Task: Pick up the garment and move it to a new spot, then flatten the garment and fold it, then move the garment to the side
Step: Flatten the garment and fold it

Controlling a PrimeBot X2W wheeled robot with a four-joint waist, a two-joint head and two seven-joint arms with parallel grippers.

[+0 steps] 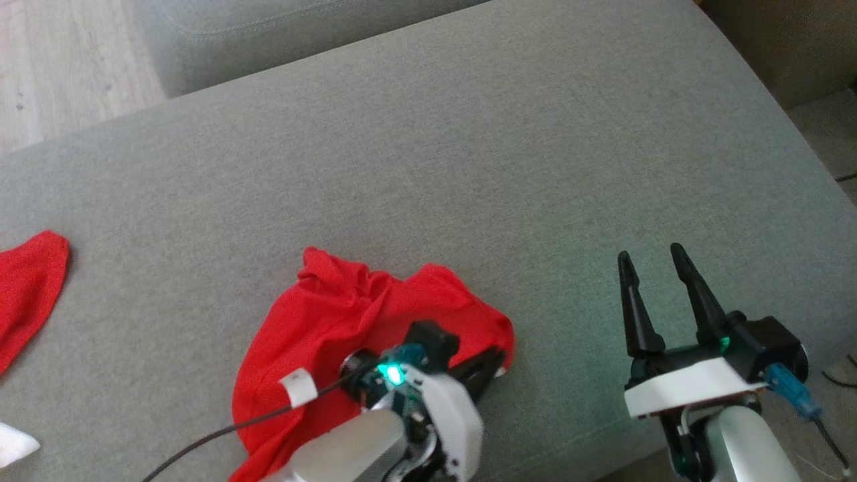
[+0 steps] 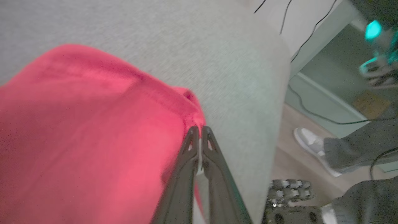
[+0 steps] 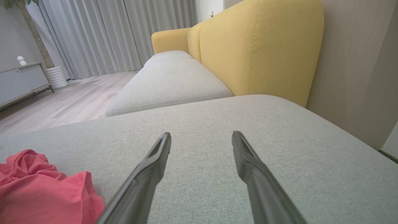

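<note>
- Head view, far left: a second red cloth point(image 1: 27, 288) lies at the seat's left edge, well apart from the work. Leave it alone.
- The garment point(image 1: 321, 314) sits crumpled near the front edge of the grey seat point(image 1: 469, 167), left of the middle.
- The left gripper point(image 1: 492, 361) is at the garment's right edge. In the left wrist view its fingertips point(image 2: 192, 140) are clenched together on the hem.
- The bite looks thin, so lift slowly and straight up. Watch the hem for slipping, and carry the cloth only once it hangs clear of the seat.
- The right gripper point(image 1: 653, 258) hovers over the front right of the seat, jaws wide apart and holding nothing. Keep it off the carrying path, ready to take a second corner for flattening.
</note>
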